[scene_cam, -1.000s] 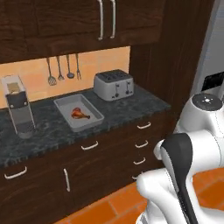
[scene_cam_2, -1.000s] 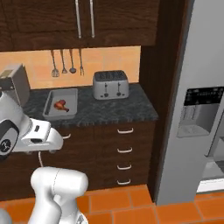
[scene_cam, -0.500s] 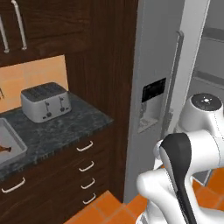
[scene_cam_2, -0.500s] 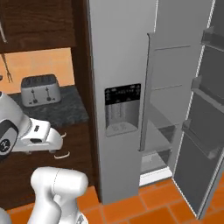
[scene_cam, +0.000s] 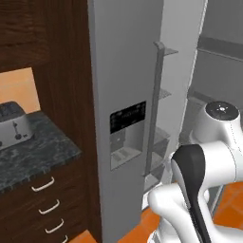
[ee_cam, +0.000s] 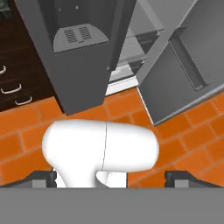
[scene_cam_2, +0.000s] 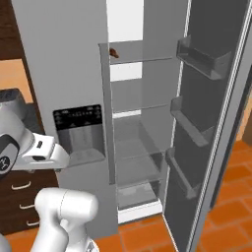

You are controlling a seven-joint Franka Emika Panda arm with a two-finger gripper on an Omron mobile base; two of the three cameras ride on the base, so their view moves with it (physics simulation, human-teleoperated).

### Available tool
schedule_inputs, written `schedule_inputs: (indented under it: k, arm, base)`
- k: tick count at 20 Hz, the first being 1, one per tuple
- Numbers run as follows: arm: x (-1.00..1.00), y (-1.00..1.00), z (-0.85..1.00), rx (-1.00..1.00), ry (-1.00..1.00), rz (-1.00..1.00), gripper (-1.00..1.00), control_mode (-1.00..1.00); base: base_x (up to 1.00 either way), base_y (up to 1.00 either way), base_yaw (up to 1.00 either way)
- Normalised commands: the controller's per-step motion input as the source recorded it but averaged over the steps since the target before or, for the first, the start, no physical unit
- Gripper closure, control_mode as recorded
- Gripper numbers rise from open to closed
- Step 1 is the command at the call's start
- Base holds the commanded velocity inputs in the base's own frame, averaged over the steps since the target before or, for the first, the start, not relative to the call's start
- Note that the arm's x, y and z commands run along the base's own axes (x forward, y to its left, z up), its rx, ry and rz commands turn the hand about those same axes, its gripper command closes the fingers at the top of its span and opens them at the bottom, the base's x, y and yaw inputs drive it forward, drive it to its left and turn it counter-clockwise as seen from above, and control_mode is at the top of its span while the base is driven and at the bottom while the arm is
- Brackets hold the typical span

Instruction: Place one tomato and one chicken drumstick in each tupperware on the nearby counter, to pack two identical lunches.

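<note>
A tall grey fridge (scene_cam_2: 74, 74) stands in the scene with its right door (scene_cam_2: 211, 123) swung wide open, showing the pale interior. Inside, glass shelves (scene_cam_2: 142, 106) are stacked one above another, and a drawer-like bin (scene_cam_2: 138, 192) sits at the bottom. On the top shelf, at its left end just beside the closed left door, lies a small brown item (scene_cam_2: 114, 52) that may be a chicken drumstick, though it is too small to be certain. The other shelves appear bare. The open door carries three empty door bins (scene_cam_2: 199, 56) on its inner face. The closed left door holds a dark control panel with a dispenser recess (scene_cam: 127, 135) beneath it. To the left of the fridge, past a dark wood panel, is the desk (scene_cam: 33, 159), a black marbled stone top over brown drawers with silver handles (scene_cam: 42, 185), and a silver toaster (scene_cam: 13, 126) stands on it at the far left edge. The floor (ee_cam: 26, 127) is orange tile. In the hand view the gripper (ee_cam: 112, 181) points down at the floor, its two dark fingers (ee_cam: 186, 179) set wide apart and holding nothing.
</note>
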Motion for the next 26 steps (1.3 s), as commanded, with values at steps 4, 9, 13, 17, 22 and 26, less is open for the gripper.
schedule_inputs:
  k: [4,9,13,17,22,26]
  arm:
    - [0.00,0.00,0.00,0.00,0.00,0.00,-1.00,1.00]
    - [0.00,0.00,0.00,0.00,0.00,0.00,-1.00,1.00]
    - [0.00,0.00,0.00,0.00,0.00,0.00,-1.00,1.00]
    - [0.00,0.00,0.00,0.00,0.00,0.00,-1.00,1.00]
    - [0.00,0.00,0.00,0.00,0.00,0.00,-1.00,1.00]
    - [0.00,0.00,0.00,0.00,0.00,0.00,-1.00,1.00]
  base:
    - [0.84,-0.60,0.41]
    - [0.58,-0.38,0.43]
    - [0.44,-0.31,0.39]
    - [0.36,-0.35,0.30]
    - [0.31,-0.52,0.25]
    - [0.28,-0.67,0.20]
